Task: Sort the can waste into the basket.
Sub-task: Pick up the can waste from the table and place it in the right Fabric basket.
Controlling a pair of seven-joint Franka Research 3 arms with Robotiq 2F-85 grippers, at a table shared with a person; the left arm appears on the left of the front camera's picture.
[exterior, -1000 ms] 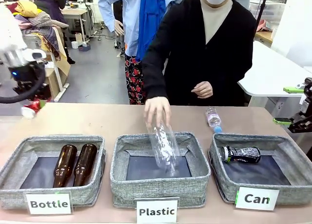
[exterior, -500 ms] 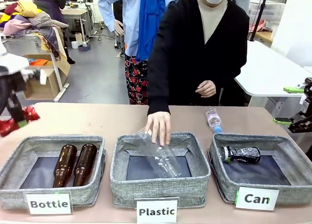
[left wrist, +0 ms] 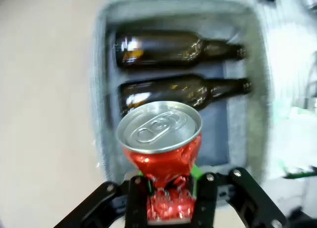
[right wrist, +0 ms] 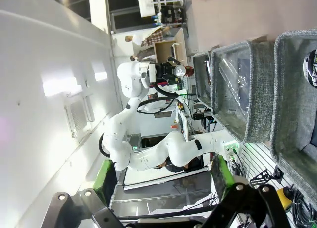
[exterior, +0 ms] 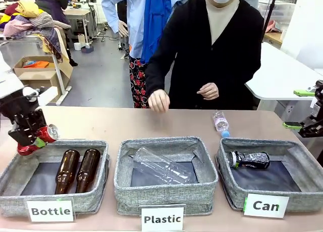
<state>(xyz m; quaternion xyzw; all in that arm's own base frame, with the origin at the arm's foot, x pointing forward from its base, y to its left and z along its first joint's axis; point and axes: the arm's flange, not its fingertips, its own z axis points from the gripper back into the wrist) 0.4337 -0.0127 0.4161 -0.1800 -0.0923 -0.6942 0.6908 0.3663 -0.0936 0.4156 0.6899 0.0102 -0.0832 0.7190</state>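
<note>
The red can (left wrist: 161, 139) sits crushed in my left gripper (left wrist: 168, 188). My fingers are clamped on its crumpled lower body, the green pads pressing in from both sides. Its silver top, with the pull tab, faces my wrist camera. From the front, I hold this can (exterior: 45, 135) in the air over the outer edge of the Bottle bin (exterior: 15, 199), at the left end of the row. Below it in that bin, two brown bottles (left wrist: 178, 47) lie side by side on the dark floor.

The black can (exterior: 250, 160) lies on its side inside the Can basket (exterior: 303, 199), at the right end of the row, well apart from the red one. Between the two stands the Plastic bin (exterior: 166, 196), with a clear plastic bottle (exterior: 161, 166) lying in it. A small clear bottle (exterior: 220, 123) lies on the table (exterior: 111, 123) just behind the Can basket.

My right gripper (right wrist: 162, 176) is off to the side of the table. Its fingers stand wide apart with nothing between them.

The person stands at the far side. One hand (exterior: 158, 100) hangs above the table edge and the other hand (exterior: 209, 91) is held near the body.
</note>
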